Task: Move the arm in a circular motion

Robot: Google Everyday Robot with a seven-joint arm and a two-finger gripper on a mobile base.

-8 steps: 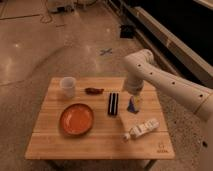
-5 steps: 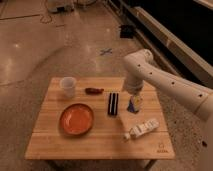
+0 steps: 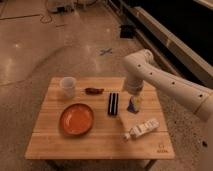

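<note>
The large white arm (image 3: 165, 82) of thick rounded tube segments with small dark dots reaches in from the right edge and bends down over the right part of the wooden table (image 3: 100, 142). Its narrow gripper (image 3: 133, 104) points down well above the tabletop, to the right of a dark rectangular bar (image 3: 113, 103).
On the table are a white cup (image 3: 68, 86) at the back left, a small brown-red object (image 3: 93, 91), an orange plate (image 3: 77, 118) at the front left and a white bottle lying on its side (image 3: 141, 129) at the front right. Polished floor surrounds the table.
The arm and gripper have shifted only slightly; the gripper stays well above the right part of the table. The objects on the table have not moved.
</note>
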